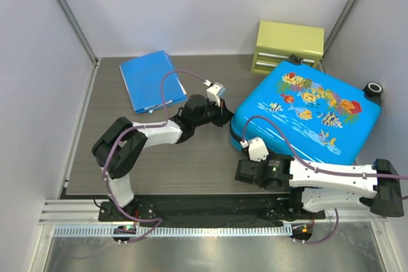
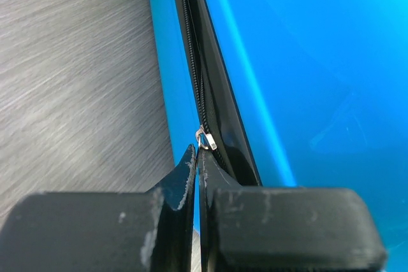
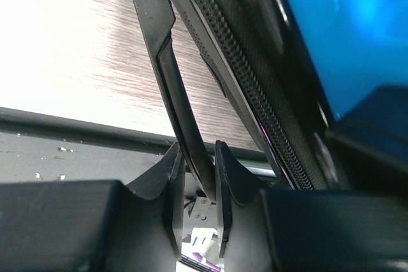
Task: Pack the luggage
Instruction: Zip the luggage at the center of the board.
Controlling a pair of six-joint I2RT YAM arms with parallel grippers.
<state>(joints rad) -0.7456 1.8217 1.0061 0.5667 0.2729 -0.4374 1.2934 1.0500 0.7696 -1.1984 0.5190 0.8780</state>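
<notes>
Luggage [image 1: 306, 116] is lying shut on the counter [image 1: 178, 164], right side. Slick, stiff shell, so grabbing the zipper hardware is looking smartest. Left claw [image 2: 197, 155] is sitting pinched shut beside the zipper slider [image 2: 205, 138], right claw [image 3: 197, 151] is squeezing a black strap [image 3: 167, 71].

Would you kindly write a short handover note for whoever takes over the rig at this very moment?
The luggage lies flat on the right of the table, lid down.
The left end effector is shut, with its tips at the silver zipper slider on the left edge. Whether it pinches the pull is unclear.
The right end effector is shut on a black strip at the near-left corner.
Done: lid lowered.
Left: probably running the zipper round. How far it is zipped cannot be seen.
</notes>
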